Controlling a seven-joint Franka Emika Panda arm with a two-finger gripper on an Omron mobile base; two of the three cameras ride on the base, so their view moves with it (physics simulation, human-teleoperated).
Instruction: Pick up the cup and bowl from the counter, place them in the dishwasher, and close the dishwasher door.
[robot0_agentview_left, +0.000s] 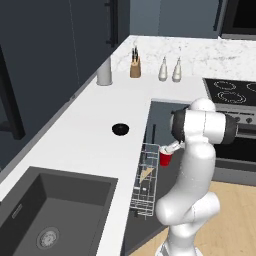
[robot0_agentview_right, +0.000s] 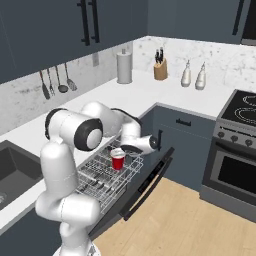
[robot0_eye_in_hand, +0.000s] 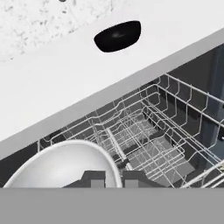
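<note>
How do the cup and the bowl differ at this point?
The cup is red and tapered; the bowl is black and shallow. The cup is held by the pincer above the dishwasher rack; the bowl sits untouched on the counter. Both are small, round and upright.

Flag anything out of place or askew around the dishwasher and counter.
Nothing stands out. The cup is upright at the claw over the rack, and the bowl sits upright on the counter.

Dark sink basin (robot0_agentview_left: 60, 200) sat sunken at left, grey canister (robot0_agentview_left: 104, 71), knife block (robot0_agentview_left: 135, 67), two pale bottles (robot0_agentview_left: 170, 70) stood by backsplash, stove (robot0_agentview_right: 235, 145) at right.
</note>
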